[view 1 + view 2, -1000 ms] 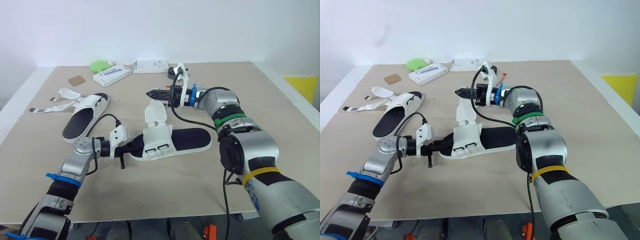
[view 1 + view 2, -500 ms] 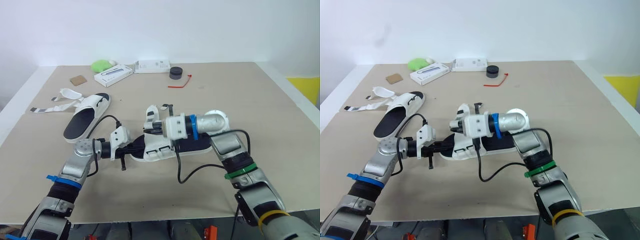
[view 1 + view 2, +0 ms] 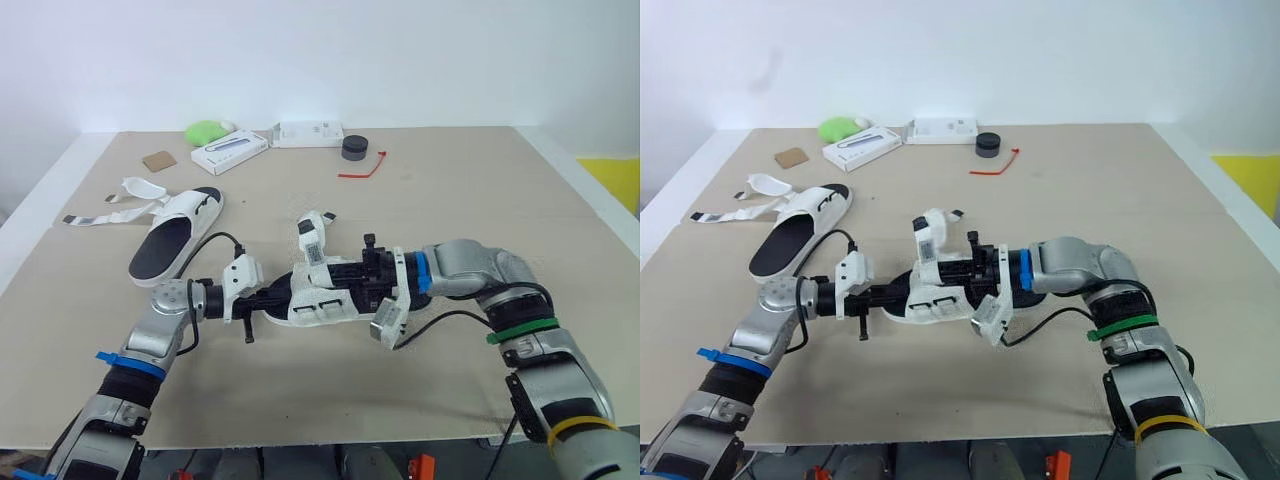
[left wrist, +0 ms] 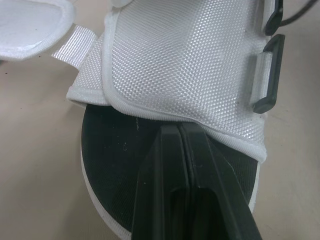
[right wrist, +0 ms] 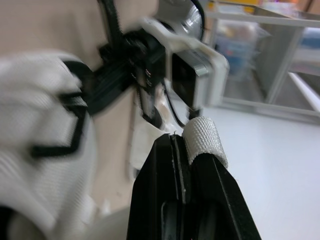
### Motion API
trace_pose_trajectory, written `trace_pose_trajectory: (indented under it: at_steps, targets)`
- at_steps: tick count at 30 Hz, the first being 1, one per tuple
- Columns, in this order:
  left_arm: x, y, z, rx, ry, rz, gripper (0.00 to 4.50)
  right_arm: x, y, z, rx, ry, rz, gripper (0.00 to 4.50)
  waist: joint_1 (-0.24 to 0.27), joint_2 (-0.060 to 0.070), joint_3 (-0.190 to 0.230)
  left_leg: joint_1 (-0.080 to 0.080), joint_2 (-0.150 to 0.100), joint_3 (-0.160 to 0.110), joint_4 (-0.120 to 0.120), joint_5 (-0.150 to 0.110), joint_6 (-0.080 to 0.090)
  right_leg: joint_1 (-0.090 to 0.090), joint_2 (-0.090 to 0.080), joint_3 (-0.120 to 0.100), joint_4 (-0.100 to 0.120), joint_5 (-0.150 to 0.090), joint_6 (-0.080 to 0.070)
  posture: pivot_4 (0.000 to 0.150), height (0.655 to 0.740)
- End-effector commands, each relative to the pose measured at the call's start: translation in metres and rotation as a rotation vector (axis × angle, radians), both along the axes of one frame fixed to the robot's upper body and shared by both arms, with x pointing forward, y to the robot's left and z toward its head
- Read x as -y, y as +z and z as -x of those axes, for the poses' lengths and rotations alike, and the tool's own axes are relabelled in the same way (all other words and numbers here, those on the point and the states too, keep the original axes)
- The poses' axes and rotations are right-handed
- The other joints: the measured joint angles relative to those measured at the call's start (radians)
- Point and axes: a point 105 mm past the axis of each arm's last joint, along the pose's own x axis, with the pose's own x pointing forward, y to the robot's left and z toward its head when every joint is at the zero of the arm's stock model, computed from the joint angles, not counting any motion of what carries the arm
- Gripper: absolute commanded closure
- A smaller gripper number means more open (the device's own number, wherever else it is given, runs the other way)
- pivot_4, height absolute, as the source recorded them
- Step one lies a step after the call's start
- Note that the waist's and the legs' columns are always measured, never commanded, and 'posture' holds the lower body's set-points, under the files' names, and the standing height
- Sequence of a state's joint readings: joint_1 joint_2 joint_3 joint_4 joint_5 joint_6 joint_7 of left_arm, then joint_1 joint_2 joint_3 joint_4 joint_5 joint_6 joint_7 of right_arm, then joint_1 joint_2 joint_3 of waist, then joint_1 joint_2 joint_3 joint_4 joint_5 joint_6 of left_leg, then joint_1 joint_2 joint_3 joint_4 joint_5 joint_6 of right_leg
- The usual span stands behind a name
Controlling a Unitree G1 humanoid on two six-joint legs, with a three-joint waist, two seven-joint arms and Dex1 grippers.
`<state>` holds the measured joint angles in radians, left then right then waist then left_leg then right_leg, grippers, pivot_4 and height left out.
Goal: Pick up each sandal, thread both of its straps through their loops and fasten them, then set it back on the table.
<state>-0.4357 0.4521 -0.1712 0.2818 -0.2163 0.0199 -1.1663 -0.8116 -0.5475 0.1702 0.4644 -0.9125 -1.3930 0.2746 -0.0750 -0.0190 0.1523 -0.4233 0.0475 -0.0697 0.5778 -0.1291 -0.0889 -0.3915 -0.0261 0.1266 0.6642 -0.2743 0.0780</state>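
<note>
- At the left of the table point(image 3: 480, 200), 1 white sandal point(image 3: 175, 235) with a black insole lies flat, its 2 loose straps point(image 3: 105, 205) trailing further left. A brown card point(image 3: 156, 160) sits behind it.
- Just right of that, the left gripper point(image 4: 180, 129) reaches in low over the tabletop. Its jaws are pressed together with no gap, tips on the black insole at the toe of the near sandal point(image 3: 325, 300), right at the edge of the white mesh upper.
- At centre, the near sandal rests on the table between the 2 arms, 2 black loops showing on its upper.
- Above it, 1 strap point(image 3: 312, 238) stands upright.
- From the right, the right gripper point(image 5: 184, 142) lies across the near sandal, jaws pinched narrow on the rough white strap.
- Along the far edge sit a green object point(image 3: 205, 131), 2 white boxes point(image 3: 230, 150), a black puck point(image 3: 354, 148) and a red tie point(image 3: 362, 167).
</note>
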Motion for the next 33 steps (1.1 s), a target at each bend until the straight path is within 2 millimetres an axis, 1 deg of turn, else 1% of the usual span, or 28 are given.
trace_pose_trajectory:
  at_steps: [1, 4, 7, 9, 12, 16, 22, 24, 25, 28, 30, 33]
  targets:
    - [-0.006, -0.057, 0.018, -0.215, 0.001, -0.127, 4.5, 0.003, 0.035, -0.009, 0.195, -0.024, -0.177, 4.44, 0.0, 0.0, 0.0, 0.0, 0.0, 0.0, 0.0, 0.0, 0.0, 0.0, 0.0, 0.0, 0.0, 0.0, 0.0, 0.15, 0.74]
    - [-0.006, -0.057, 0.017, -0.216, -0.003, -0.128, 4.5, 0.001, 0.048, -0.018, 0.32, -0.046, -0.245, 4.44, 0.0, 0.0, 0.0, 0.001, 0.0, 0.0, 0.0, 0.0, 0.0, 0.0, -0.001, 0.0, 0.0, 0.0, 0.0, 0.15, 0.74]
    - [-0.005, -0.055, 0.015, -0.215, -0.007, -0.129, 4.5, 0.0, 0.062, -0.016, 0.425, -0.014, -0.323, 4.44, 0.001, 0.0, 0.0, 0.001, -0.001, 0.0, 0.0, 0.0, 0.0, 0.0, -0.001, 0.0, 0.0, 0.0, -0.001, 0.15, 0.74]
    - [-0.005, -0.054, 0.014, -0.214, -0.008, -0.128, 4.5, 0.001, 0.067, -0.014, 0.494, 0.007, -0.356, 4.44, 0.002, -0.001, 0.001, 0.001, -0.001, 0.0, -0.001, 0.0, 0.0, 0.0, -0.002, 0.0, 0.0, -0.001, -0.001, 0.15, 0.74]
    - [-0.004, -0.053, 0.012, -0.22, -0.008, -0.119, 4.5, 0.002, 0.082, -0.015, 0.609, 0.028, -0.42, 4.44, 0.003, -0.001, 0.001, 0.0, -0.002, 0.0, -0.001, 0.0, 0.0, 0.0, -0.003, 0.0, 0.0, -0.001, 0.0, 0.15, 0.74]
    - [-0.002, -0.053, 0.012, -0.224, -0.018, -0.119, 4.5, 0.003, 0.104, -0.023, 0.76, 0.04, -0.451, 4.44, 0.004, -0.002, 0.002, 0.0, -0.003, 0.0, -0.001, 0.001, 0.001, 0.0, -0.004, 0.0, 0.0, -0.001, 0.0, 0.15, 0.74]
    - [-0.001, -0.052, 0.008, -0.224, -0.021, -0.119, 4.5, -0.002, 0.125, -0.033, 0.885, 0.06, -0.469, 4.44, 0.008, -0.003, 0.003, 0.0, -0.006, 0.0, -0.001, 0.002, 0.003, 0.001, -0.007, 0.001, 0.0, -0.001, 0.0, 0.15, 0.74]
    - [0.0, -0.05, 0.006, -0.217, -0.018, -0.115, 4.5, -0.003, 0.117, -0.039, 0.828, 0.044, -0.434, 4.44, 0.01, -0.003, 0.003, 0.0, -0.008, 0.0, -0.001, 0.002, 0.003, 0.001, -0.008, 0.001, 0.0, -0.001, 0.0, 0.15, 0.74]
    - [0.0, -0.049, 0.005, -0.216, -0.015, -0.11, 4.5, -0.003, 0.109, -0.045, 0.769, 0.01, -0.397, 4.44, 0.01, -0.003, 0.003, 0.0, -0.008, 0.0, -0.001, 0.002, 0.003, 0.001, -0.008, 0.001, 0.0, -0.001, 0.001, 0.15, 0.74]
    - [-0.001, -0.05, 0.007, -0.222, -0.01, -0.103, 4.5, 0.005, 0.084, -0.052, 0.635, -0.034, -0.312, 4.44, 0.01, -0.004, 0.003, -0.001, -0.009, 0.0, -0.003, 0.002, 0.003, 0.001, -0.009, 0.001, 0.0, -0.002, 0.002, 0.15, 0.74]
    - [-0.002, -0.054, 0.01, -0.228, -0.011, -0.107, 4.5, 0.008, 0.075, -0.046, 0.582, -0.016, -0.286, 4.44, 0.008, -0.004, 0.003, -0.001, -0.009, 0.0, -0.005, 0.002, 0.003, 0.0, -0.009, 0.001, 0.0, -0.003, 0.003, 0.15, 0.74]
    - [-0.004, -0.055, 0.013, -0.232, -0.01, -0.11, 4.5, 0.009, 0.073, -0.037, 0.516, 0.006, -0.286, 4.44, 0.006, -0.004, 0.003, 0.0, -0.011, -0.002, -0.01, 0.002, 0.003, 0.0, -0.009, 0.002, 0.0, -0.006, 0.002, 0.15, 0.74]
